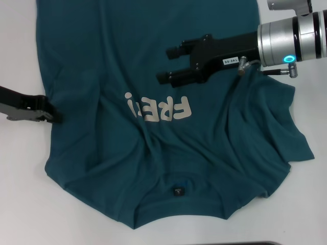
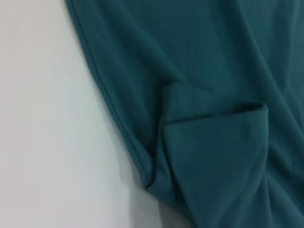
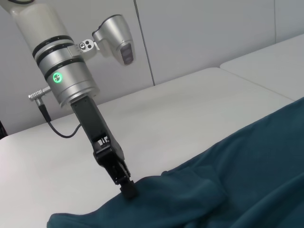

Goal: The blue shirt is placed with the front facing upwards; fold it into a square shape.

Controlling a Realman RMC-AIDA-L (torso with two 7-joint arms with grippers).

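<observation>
Head view looking steeply down on the blue shirt (image 1: 168,102) spread on the white table (image 1: 20,204), left wrist view pressed close over the shirt's folded edge, right wrist view low, facing across to the left gripper (image 3: 127,189), also in head view.

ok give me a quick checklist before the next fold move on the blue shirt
1. Front facing up: ok. The pale lettering on the blue shirt shows in the head view.
2. Left claw at the shirt's left edge: ok, its tip meets the cloth there; whether it grips is cannot tell.
3. Right claw ready: ok, open and above the chest, holding nothing.
4. Cloth flat: not ok. The right sleeve is bunched with creases, and a folded flap shows in the left wrist view.
5. Neck label visible near the collar: ok.
6. White table bare around the shirt's left side: ok.
</observation>
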